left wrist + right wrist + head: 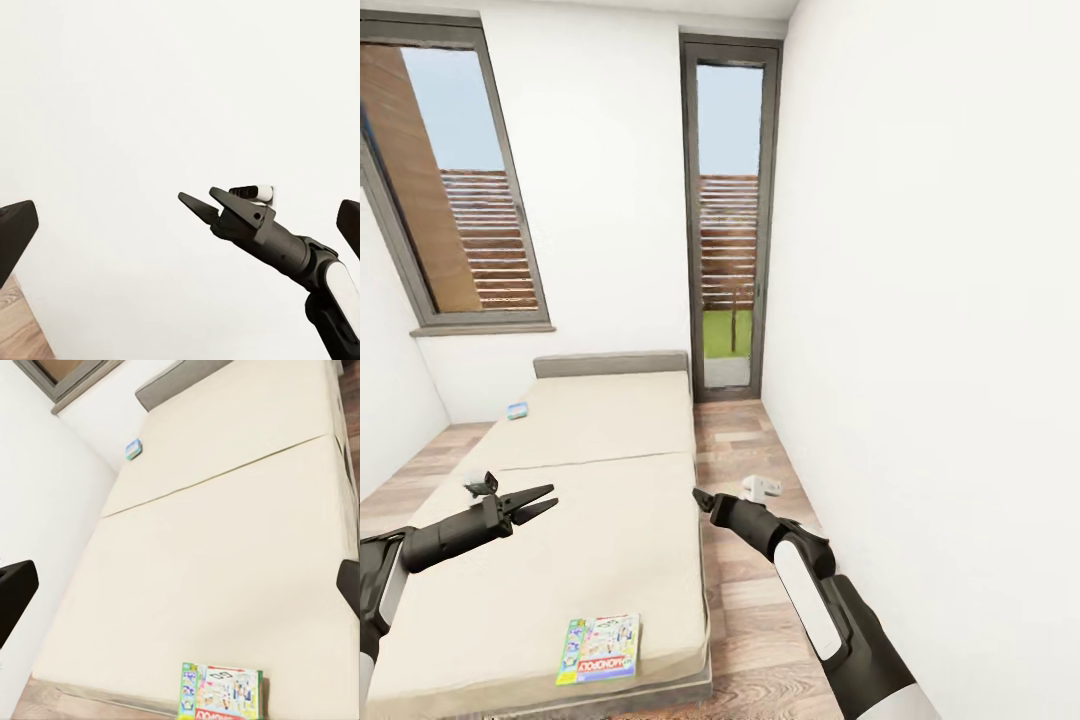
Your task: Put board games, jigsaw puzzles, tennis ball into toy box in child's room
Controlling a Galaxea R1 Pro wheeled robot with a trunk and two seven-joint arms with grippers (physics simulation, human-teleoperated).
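Note:
Two board games lie on the bed [590, 450]. A colourful Monopoly box [600, 648] [221, 691] rests flat at the near edge of the cream mattress. A small blue box [517, 410] [134, 449] sits far off by the left side, near the grey headboard. My left gripper [543, 501] hovers open over the mattress's left half with nothing in it. My right gripper [700, 497] [201, 198] hangs open and empty above the bed's right edge. The table, toy box, jigsaw puzzles and tennis ball are out of view.
A white wall runs close along the right, leaving a narrow strip of wood-plank floor [745, 600] beside the bed. A small white camera [760, 487] sits on my right wrist. A tall glass door [728, 220] and a window [455, 180] are at the far end.

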